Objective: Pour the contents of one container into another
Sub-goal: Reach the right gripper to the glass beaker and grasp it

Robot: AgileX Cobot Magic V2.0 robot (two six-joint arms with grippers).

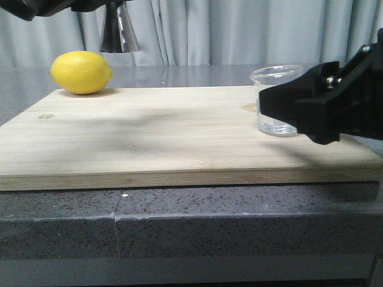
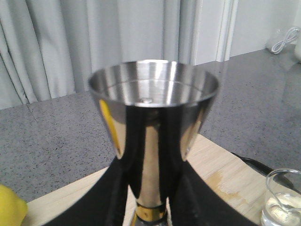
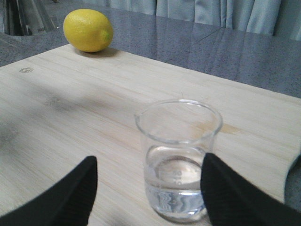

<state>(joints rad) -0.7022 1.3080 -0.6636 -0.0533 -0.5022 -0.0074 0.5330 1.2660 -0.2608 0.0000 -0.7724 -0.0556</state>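
While the beaker (image 3: 179,160) stands on the board (image 1: 149,134) ahead of the right gripper (image 3: 148,188)'s parted jaws, untouched, close squarely below the rim. Left gripper (image 2: 146,207) holds jigger (image 2: 153,136) aloft, clamped, upright.

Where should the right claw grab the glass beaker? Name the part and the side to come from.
Grip the beaker across its straight wall, about mid-height, above the water line. Come in level from the robot's side, where the right claw is still short of the beaker. The beaker stands upright on the board, so a side grip keeps the pouring lip free.
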